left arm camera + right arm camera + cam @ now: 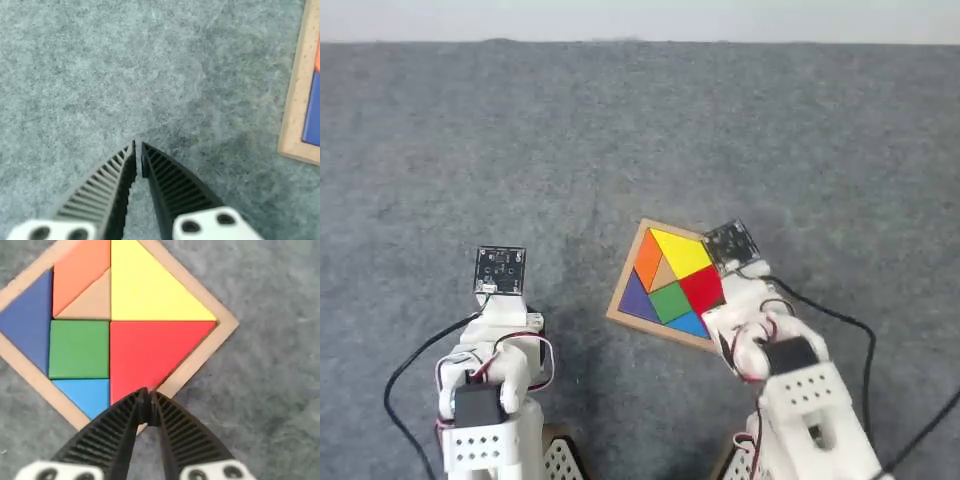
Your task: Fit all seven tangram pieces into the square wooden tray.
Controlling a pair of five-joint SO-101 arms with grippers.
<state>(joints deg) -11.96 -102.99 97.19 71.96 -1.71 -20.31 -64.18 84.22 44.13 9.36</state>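
seven pieces fill tray

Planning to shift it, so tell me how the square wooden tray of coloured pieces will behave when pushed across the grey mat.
The square wooden tray looks rigid and flat, so it would probably slide whole without tipping. The grey fuzzy mat likely adds drag, and a corner push may turn it. The coloured tangram pieces sit inside the rim and should stay put.
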